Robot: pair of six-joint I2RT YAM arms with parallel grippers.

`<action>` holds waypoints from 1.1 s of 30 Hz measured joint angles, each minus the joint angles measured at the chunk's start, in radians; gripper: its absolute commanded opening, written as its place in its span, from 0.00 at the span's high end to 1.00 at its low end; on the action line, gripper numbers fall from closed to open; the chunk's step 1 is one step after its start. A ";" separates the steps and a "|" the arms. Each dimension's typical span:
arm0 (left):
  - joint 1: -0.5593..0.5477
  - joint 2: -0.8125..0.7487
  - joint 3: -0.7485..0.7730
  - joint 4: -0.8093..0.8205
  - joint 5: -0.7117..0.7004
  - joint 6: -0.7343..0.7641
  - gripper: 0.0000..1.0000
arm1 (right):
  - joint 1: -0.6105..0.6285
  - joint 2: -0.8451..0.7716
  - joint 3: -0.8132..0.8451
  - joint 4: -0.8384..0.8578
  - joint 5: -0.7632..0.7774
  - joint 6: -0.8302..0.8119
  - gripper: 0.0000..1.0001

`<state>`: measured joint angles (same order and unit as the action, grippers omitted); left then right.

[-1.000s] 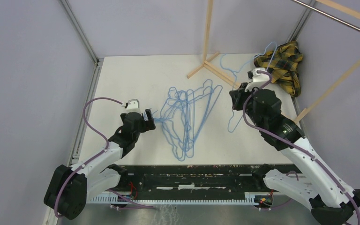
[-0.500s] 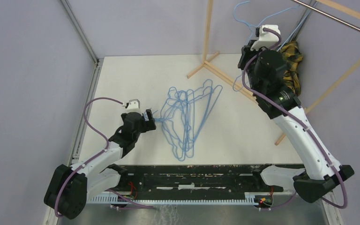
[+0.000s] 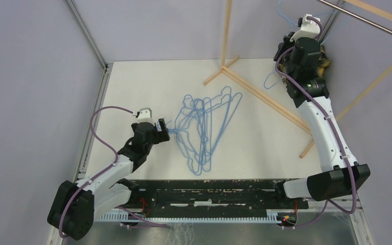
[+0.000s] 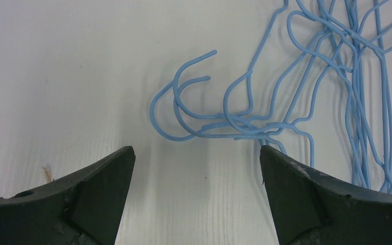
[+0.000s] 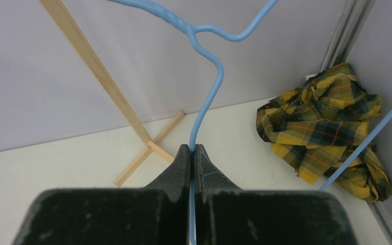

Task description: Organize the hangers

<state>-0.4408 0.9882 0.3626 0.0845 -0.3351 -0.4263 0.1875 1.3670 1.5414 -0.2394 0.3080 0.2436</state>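
While the right gripper pinches one hanger by one shoulder, high over the table's far right corner near the rail, the left gripper hangs open beside the pile mid-table. Hanging is in hand; next, the hanger likely must be hooked over the rail.

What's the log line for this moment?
left gripper: open, at hanger pile | right gripper: shut on hanger, high by rack | cloth: back-right corner

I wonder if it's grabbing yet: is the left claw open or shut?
Open. The left claw has its fingers far apart, with only bare table between them.
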 measured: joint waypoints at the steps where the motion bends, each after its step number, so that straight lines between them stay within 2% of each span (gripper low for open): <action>1: 0.000 0.001 0.000 0.000 -0.001 0.000 0.01 | -0.007 0.003 0.004 0.003 -0.018 0.003 0.99; 7: 0.000 0.042 0.000 0.007 -0.003 0.000 0.01 | -0.030 -0.007 -0.008 0.032 -0.106 0.005 0.99; 33: 0.000 0.129 0.000 0.060 0.000 0.000 0.01 | -0.176 -0.035 -0.050 0.085 -0.249 0.091 0.99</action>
<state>-0.4408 1.1168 0.3626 0.1440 -0.3351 -0.4263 0.0116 1.3323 1.4918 -0.1539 0.0586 0.3344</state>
